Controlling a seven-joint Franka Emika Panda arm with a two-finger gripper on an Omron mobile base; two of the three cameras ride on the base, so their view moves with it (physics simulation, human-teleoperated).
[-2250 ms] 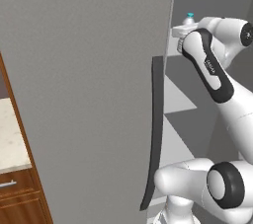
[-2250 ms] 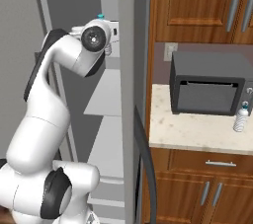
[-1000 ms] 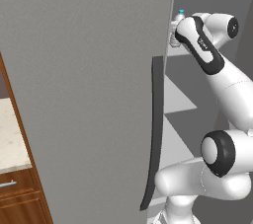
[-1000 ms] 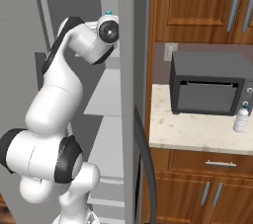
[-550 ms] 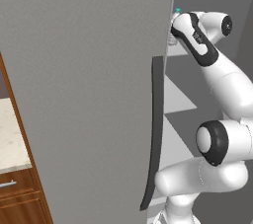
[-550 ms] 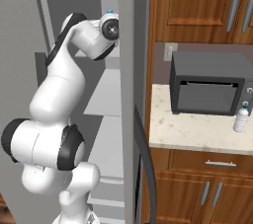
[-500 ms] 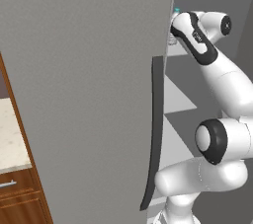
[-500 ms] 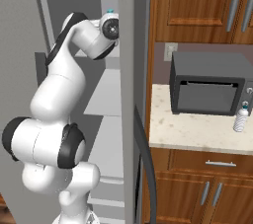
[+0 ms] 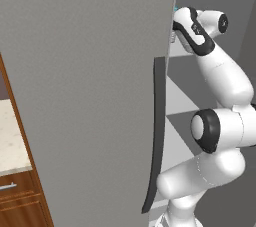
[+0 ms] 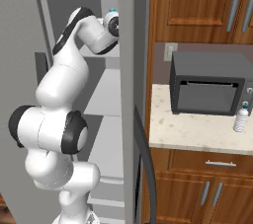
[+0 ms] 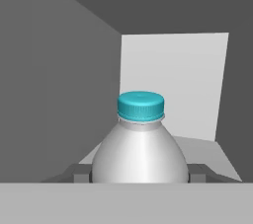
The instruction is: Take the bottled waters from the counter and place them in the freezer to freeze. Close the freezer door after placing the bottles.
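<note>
Grey walls and white shelves of the freezer point(image 10: 106, 99) formed the background, with the freezer door point(image 9: 85, 91) swung wide open and its dark bar handle point(image 9: 156, 136) facing the left base camera. The arm reached high into the compartment, and the gripper point(image 11: 140, 174) stood with its jaws closed on the shoulder of one bottled water point(image 11: 140, 144), whose teal cap point(image 11: 141, 105) rose upright and centred between the two dark fingertips point(image 11: 79, 173). From the right base view the same cap showed as a small teal spot at the hand point(image 10: 112, 10), level with an upper shelf; whether the bottle's base already rested on that shelf could not be told. The second bottled water point(image 10: 241, 117) stood on the counter point(image 10: 197, 131), just in front of the right end of the toaster oven point(image 10: 211, 84) and well apart from the freezer. Judged from its look, such a bottle was a light, thin-walled, somewhat yielding thing with a smooth, possibly slippery surface; a firm squeeze could dent it. The ribbed body below the shoulder probably offered the steadiest hold, since the taper above could let the pads slide upward. Release called for the bottle to be upright and supported underneath, as a tall narrow form tips readily.
</note>
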